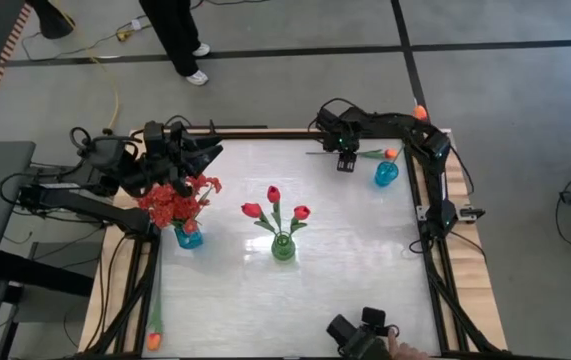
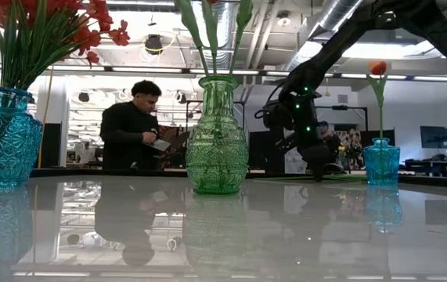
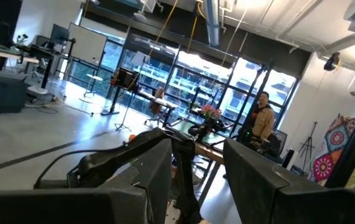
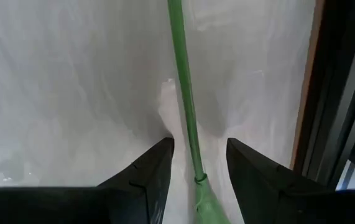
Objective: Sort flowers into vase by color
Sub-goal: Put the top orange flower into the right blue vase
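A blue vase (image 1: 187, 237) near the table's left edge holds the bushy red sprays (image 1: 175, 202). In the green vase (image 1: 283, 248) at the table's middle stand three red tulips (image 1: 273, 194). One orange tulip (image 1: 391, 153) stands in a second blue vase (image 1: 386, 174) at the far right. My right gripper (image 4: 199, 146) is open, low over the far edge. Its fingers stand on either side of a thin green stem (image 4: 183, 93) that lies on the table. My left gripper (image 3: 196, 149) is open and raised beyond the sprays, holding nothing. Another orange tulip (image 1: 153, 340) lies at the near left corner.
The standing orange tulip's bloom (image 1: 420, 112) sits by the right arm's raised links at the far right corner. A person's hand and a dark device (image 1: 365, 335) are at the near edge. A person (image 2: 133, 125) stands beyond the far edge. The glossy tabletop (image 1: 355, 260) lies bare between the vases.
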Available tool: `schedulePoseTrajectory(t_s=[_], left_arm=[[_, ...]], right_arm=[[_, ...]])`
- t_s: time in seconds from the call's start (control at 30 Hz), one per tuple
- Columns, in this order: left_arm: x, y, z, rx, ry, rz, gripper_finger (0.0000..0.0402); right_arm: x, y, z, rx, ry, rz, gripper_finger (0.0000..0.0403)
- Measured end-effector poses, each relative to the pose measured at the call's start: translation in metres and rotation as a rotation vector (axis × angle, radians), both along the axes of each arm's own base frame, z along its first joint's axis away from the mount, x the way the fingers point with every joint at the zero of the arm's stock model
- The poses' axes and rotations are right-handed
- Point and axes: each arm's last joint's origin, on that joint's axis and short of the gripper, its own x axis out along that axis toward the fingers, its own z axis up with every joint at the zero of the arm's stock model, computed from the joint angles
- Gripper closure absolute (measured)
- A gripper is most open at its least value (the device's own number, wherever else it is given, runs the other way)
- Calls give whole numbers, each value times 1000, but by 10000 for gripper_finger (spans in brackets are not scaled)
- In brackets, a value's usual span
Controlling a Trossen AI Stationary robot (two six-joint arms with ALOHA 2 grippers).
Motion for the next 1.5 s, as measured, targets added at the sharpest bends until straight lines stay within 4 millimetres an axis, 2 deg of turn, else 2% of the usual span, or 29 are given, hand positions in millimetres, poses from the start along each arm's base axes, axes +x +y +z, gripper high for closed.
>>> schedulePoseTrajectory(t_s=[0.2,0.3,0.47,0.6,0.73,0.93,1.17,1.33,1.5], left_arm=[[0,0,0,-6,1,0,268],[0,0,0,-6,1,0,268],[0,0,0,-6,1,0,268],[0,0,0,0,4,1,268],[0,0,0,1,4,1,268],[0,0,0,32,15,8,268],[0,-1,0,82,28,-12,268],[1,-2,-1,110,44,-31,268],[2,-2,-6,134,98,-28,268]], right_arm=[[8,8,-3,0,22,42,238],[12,11,6,-4,14,77,281],[21,9,23,-12,-46,93,381],[27,5,43,-67,-113,39,377],[33,10,66,-117,-163,46,383],[44,31,127,-274,-307,131,385],[37,75,222,-636,-486,265,385],[12,119,287,-851,-663,259,386],[-29,168,337,-866,-978,212,386]])
